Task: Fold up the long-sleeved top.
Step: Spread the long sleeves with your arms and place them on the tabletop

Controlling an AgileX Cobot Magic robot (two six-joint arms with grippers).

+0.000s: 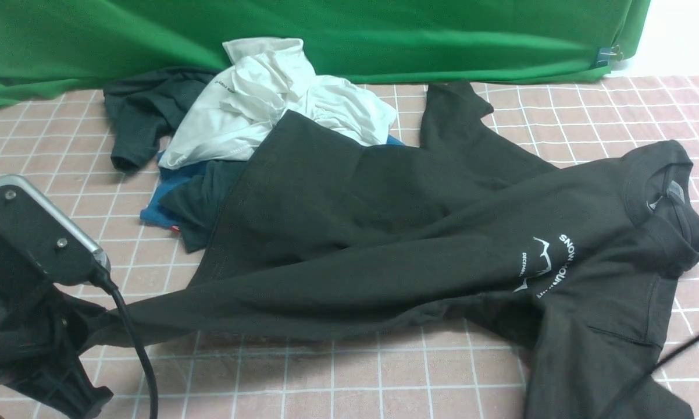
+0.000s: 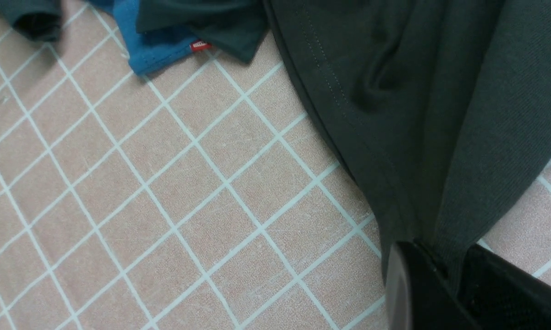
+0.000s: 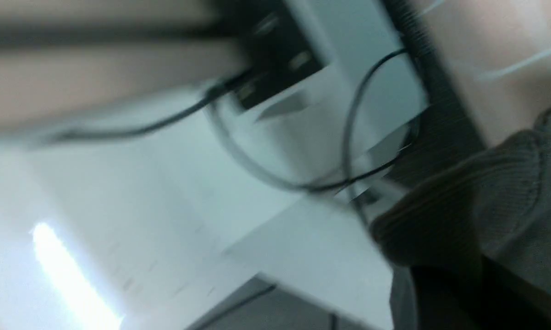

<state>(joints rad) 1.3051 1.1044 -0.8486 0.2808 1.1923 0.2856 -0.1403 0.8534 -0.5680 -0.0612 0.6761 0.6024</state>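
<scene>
The desk (image 1: pixel 338 378) fills the scene, covered in pink cloth with a white grid. A green backdrop (image 1: pixel 384 35) hangs along its far edge (a strip of white wall (image 1: pixel 687 35) shows at the far right).

The top (image 1: pixel 384 233) is the biggest garment, lying rumpled from the middle to the near right. Its collar (image 1: pixel 669 198) points right and its white print (image 1: pixel 550 262) faces up. One sleeve reaches toward the far edge, and another runs off the near right edge. A long end of the top stretches to the near left and reaches the left fingers (image 2: pixel 408 293), which are clenched on the fabric. The cloth passes between them and is pulled taut.

The right fingers (image 3: pixel 445 302) are only a dark blur beneath a ribbed cuff of the top (I cannot tell whether they grip it or not).

At far left of centre is a pile: a white shirt (image 1: pixel 256 105) on top, a dark tee (image 1: pixel 140 110) to its left, and a blue garment (image 1: pixel 163 198) underneath. The top overlaps the pile's right side.

A small clip (image 1: pixel 608 55) pins the backdrop at the far right.
</scene>
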